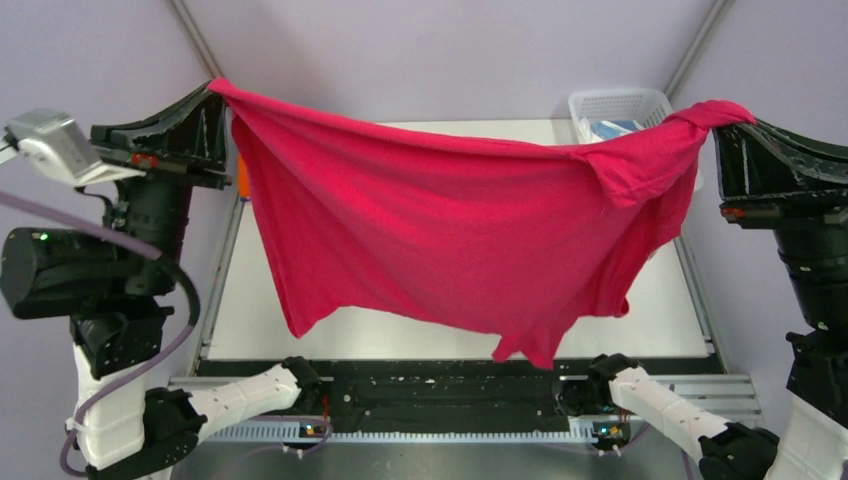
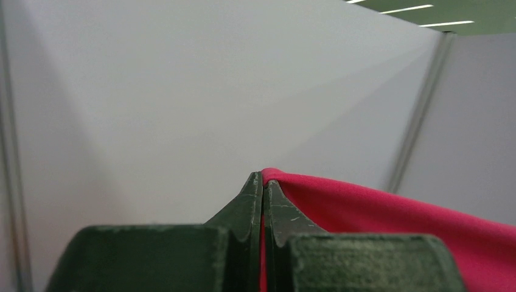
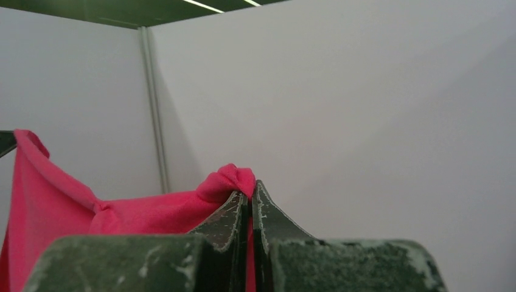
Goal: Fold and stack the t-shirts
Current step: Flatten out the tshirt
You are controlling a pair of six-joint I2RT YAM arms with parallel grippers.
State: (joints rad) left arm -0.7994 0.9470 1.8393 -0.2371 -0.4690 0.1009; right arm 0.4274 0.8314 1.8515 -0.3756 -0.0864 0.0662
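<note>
A crimson-pink t-shirt hangs spread in the air between my two grippers, high above the table. My left gripper is shut on its left top corner; the cloth shows in the left wrist view, pinched at the left gripper's tips. My right gripper is shut on the bunched right top corner; in the right wrist view the cloth is pinched at the right gripper's tips. The shirt's lower edge hangs near the table's front. A bit of orange peeks behind its left edge. Other shirts are mostly hidden.
A white mesh basket stands at the table's back right, with pale blue cloth in it. Grey walls enclose the cell. The arm bases sit along the near rail.
</note>
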